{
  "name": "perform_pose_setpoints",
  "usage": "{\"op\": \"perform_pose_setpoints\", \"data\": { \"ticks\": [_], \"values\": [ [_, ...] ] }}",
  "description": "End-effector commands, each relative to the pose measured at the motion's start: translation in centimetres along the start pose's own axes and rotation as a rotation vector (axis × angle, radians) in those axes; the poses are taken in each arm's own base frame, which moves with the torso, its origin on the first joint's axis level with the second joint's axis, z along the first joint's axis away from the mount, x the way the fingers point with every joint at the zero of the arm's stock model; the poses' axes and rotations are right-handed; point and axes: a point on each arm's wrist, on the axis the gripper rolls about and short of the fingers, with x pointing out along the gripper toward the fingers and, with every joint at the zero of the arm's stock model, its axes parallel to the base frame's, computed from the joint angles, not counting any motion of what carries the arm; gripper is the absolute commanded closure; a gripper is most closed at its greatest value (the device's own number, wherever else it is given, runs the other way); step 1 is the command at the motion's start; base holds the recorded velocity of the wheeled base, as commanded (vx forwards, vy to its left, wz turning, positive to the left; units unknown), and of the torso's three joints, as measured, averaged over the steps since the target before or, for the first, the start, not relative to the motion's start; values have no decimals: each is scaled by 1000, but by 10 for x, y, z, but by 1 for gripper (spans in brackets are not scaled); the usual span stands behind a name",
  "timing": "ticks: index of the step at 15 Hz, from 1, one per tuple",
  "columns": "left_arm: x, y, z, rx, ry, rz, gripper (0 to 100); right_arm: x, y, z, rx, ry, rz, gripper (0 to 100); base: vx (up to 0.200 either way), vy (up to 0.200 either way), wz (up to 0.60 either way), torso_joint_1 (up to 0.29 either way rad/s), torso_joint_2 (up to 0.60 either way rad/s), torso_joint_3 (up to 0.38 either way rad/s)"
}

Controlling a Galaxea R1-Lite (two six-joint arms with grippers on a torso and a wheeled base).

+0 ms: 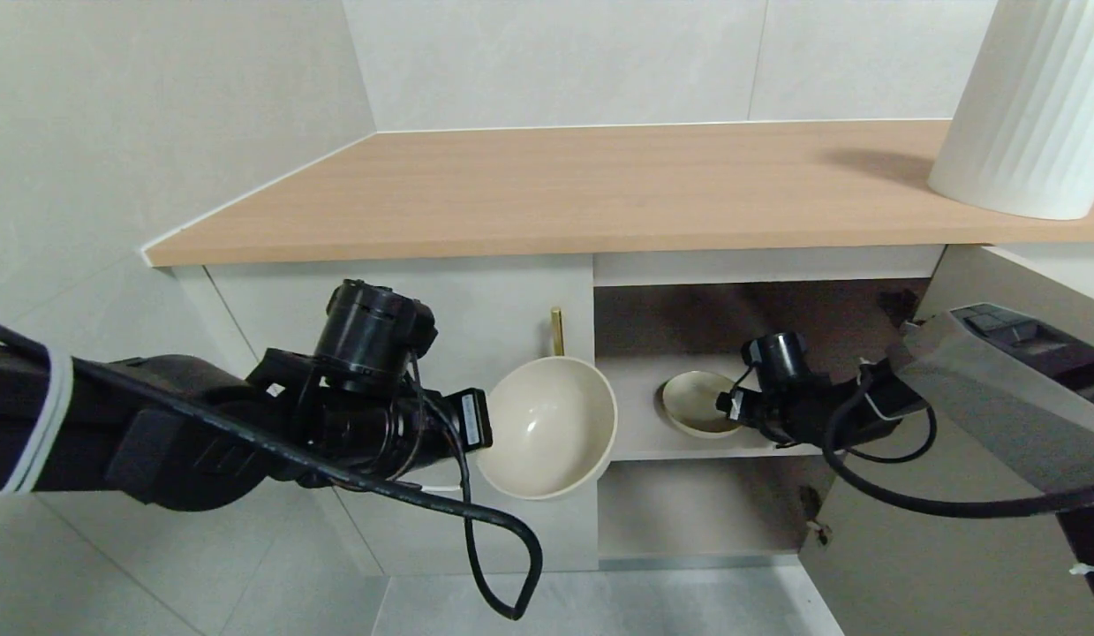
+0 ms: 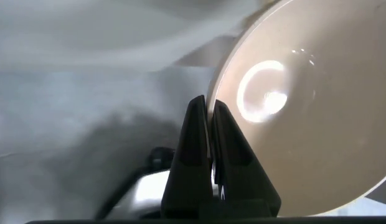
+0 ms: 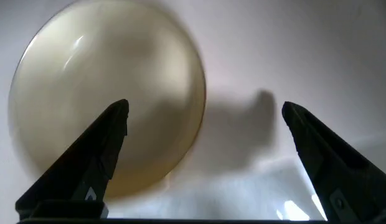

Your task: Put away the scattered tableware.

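The left arm (image 1: 202, 433) reaches in from the left, and the left jaws are closed on the rim of a cream bowl (image 1: 547, 428). In the left wrist view both fingers (image 2: 194, 149) pinch that rim edge-on, one inside and one outside. The rest of the bowl (image 2: 305, 106) spreads out beyond the tips. It hangs in the air, tipped on its side with its hollow facing outward, in front of a closed cupboard door (image 1: 405, 291) and just below that door's brass handle (image 1: 556, 331).

Past the bowl, the cupboard stands open. On its inner shelf (image 1: 635, 424) lies a small cream dish (image 1: 697, 402), right way up.

The right jaws are spread wide, just beside this dish. In the right wrist view the dish (image 3: 106, 99) lies ahead of one finger (image 3: 96, 162), while the other finger (image 3: 317, 155) is over bare shelf, apart from it. Whether the near finger touches the dish cannot be told.

Above the cupboard runs the wooden desk (image 1: 599, 185), with a white ribbed container (image 1: 1032, 106) standing at its right end.
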Motion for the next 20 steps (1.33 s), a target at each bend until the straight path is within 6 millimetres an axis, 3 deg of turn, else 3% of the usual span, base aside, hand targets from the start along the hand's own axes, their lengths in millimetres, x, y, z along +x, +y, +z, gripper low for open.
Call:
{"op": "perform_pose_setpoints", "data": {
  "ticks": [1, 4, 9, 10, 13, 17, 20],
  "values": [
    [24, 0, -13, 41, 43, 99, 100, -54, 11, 10, -22, 24, 132, 0, 0, 0, 0, 0, 0, 0],
    [46, -5, -29, 85, 50, 200, 100, -118, 27, -1, -138, 98, 343, 0, 0, 0, 0, 0, 0, 0],
    [56, -10, -44, 135, 100, 211, 100, -209, 51, -30, -303, 171, 647, 0, 0, 0, 0, 0, 0, 0],
    [56, -10, -45, 135, 101, 212, 100, -216, 53, -33, -317, 174, 666, 0, 0, 0, 0, 0, 0, 0],
    [54, -12, -44, 140, 95, 203, 100, -223, 64, -53, -368, 213, 694, 0, 0, 0, 0, 0, 0, 0],
    [47, -18, -44, 148, 85, 184, 100, -199, 70, -74, -431, 219, 595, 0, 0, 0, 0, 0, 0, 0],
    [44, -19, -46, 163, 96, 185, 100, -190, 77, -74, -424, 191, 545, 0, 0, 0, 0, 0, 0, 0]
  ]
}}
